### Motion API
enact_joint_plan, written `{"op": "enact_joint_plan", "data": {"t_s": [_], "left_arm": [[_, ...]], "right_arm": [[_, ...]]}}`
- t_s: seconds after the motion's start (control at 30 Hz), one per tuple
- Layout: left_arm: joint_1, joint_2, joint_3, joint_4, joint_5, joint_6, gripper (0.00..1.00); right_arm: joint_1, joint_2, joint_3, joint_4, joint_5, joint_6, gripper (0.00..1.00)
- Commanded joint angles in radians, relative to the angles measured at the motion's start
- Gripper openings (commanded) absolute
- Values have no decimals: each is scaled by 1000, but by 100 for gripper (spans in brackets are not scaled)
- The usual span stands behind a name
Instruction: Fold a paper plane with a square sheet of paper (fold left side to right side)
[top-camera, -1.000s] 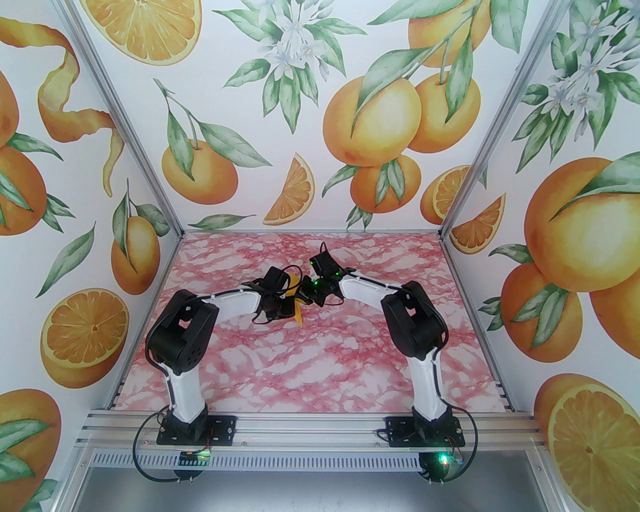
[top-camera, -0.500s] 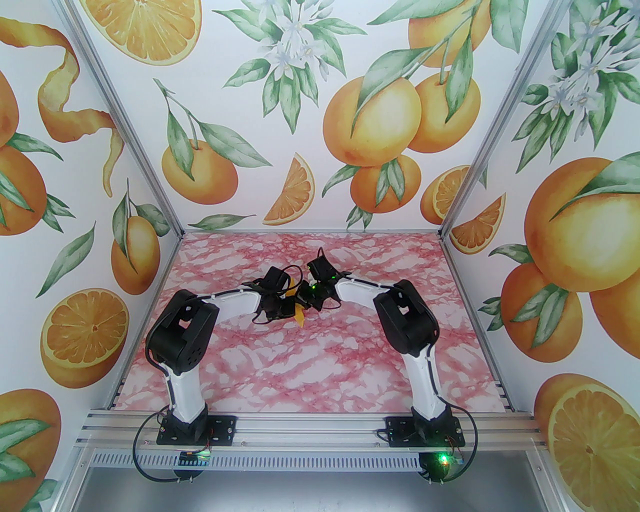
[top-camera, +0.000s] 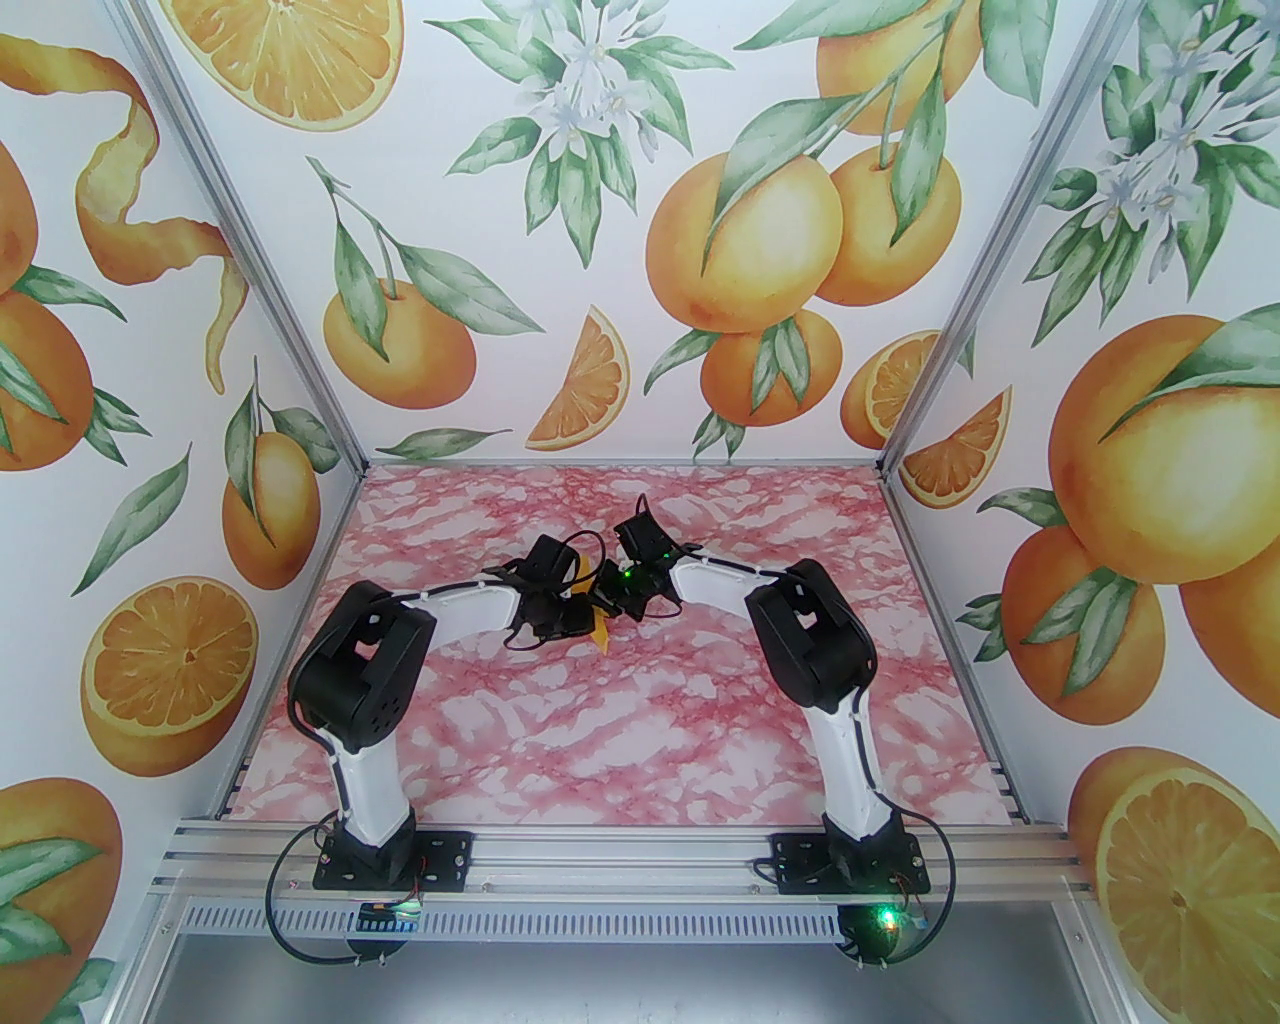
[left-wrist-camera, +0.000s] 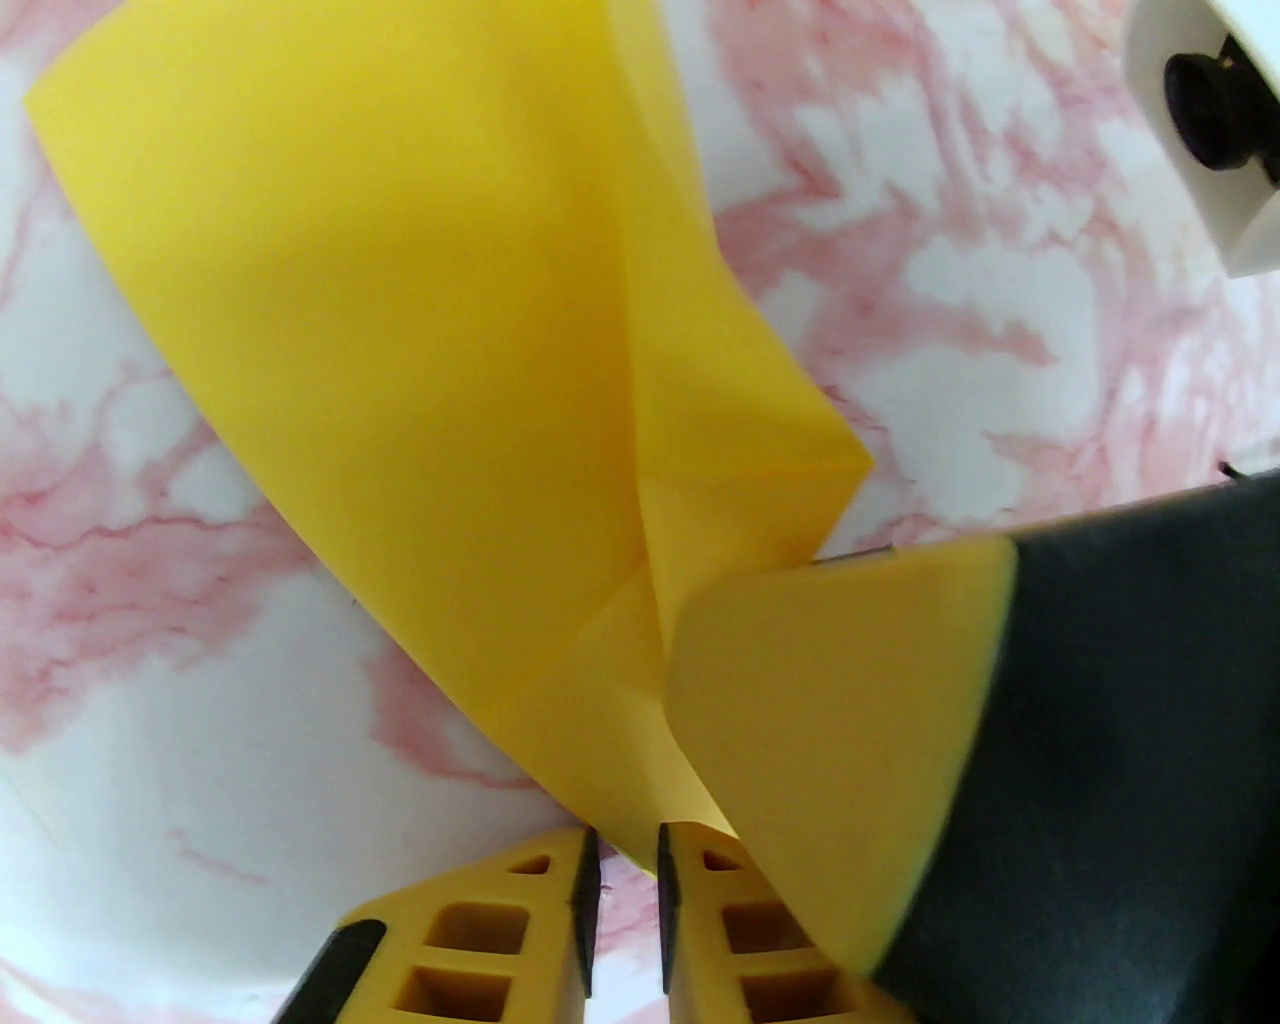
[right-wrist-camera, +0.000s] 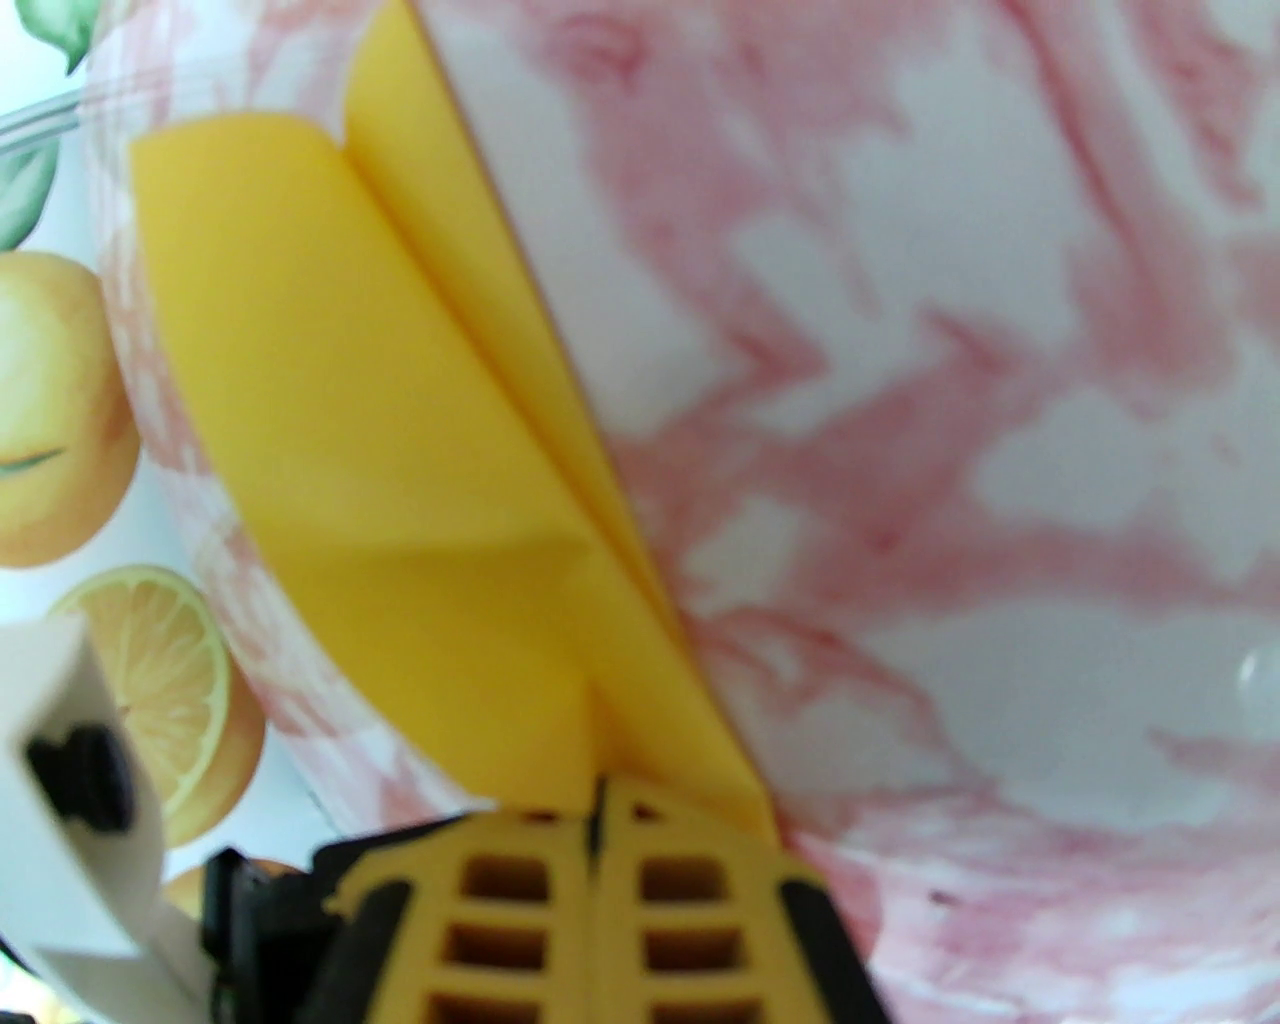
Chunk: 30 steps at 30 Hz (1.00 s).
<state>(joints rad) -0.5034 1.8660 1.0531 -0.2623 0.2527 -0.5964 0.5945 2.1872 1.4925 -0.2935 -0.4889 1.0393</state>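
**Clamping the folded paper at its narrow end**

The right pincer is gripping the folded yellow paper. Its two ribbed yellow fingers are meeting, with the paper's narrow end running in between them. The left pincer is standing narrowly parted. The paper's lower corner is reaching into the gap between its tips, but pink is showing through that gap, so it is probably pinching nothing.

This split is likely serving the fold: one pincer is anchoring the crease end, leaving the other free to press or re-grasp a flap. The paper is fanning out ahead of both pincers over the marbled surface. Whether its lower edge is touching the surface cannot be told.

The paper is looking thin, smooth and matt. It is springing open in two softly curved leaves along one lengthwise crease, with a small diagonal fold just ahead of the left pincer's tips. The surface is showing a pink-and-white marble print.
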Motion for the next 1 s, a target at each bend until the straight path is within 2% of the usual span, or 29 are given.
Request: {"op": "enact_joint_plan", "data": {"t_s": [0.0, 0.3, 0.47, 0.6, 0.7, 0.77, 0.8, 0.97], "left_arm": [[28, -57, -66, 86, 58, -21, 25], [75, -102, -178, 233, 91, -99, 27], [116, -161, -193, 183, 42, -84, 28], [168, -182, -220, 208, 65, -83, 25], [177, -152, -180, 181, 83, -51, 26], [177, -115, -145, 167, 93, -26, 18], [179, -100, -137, 173, 94, -25, 18], [180, -5, -46, 179, 120, -7, 26]], "right_arm": [[17, 18, 11, -22, -4, -7, 0], [23, 11, 9, -27, 1, -12, 0], [23, 4, 7, -27, 3, -15, 0], [22, -3, 6, -28, 6, -18, 0], [24, -6, 1, -29, 7, -21, 0], [23, -5, 2, -27, 6, -21, 0], [24, -6, 3, -28, 6, -22, 0], [25, -12, 3, -37, 7, -31, 0]]}}
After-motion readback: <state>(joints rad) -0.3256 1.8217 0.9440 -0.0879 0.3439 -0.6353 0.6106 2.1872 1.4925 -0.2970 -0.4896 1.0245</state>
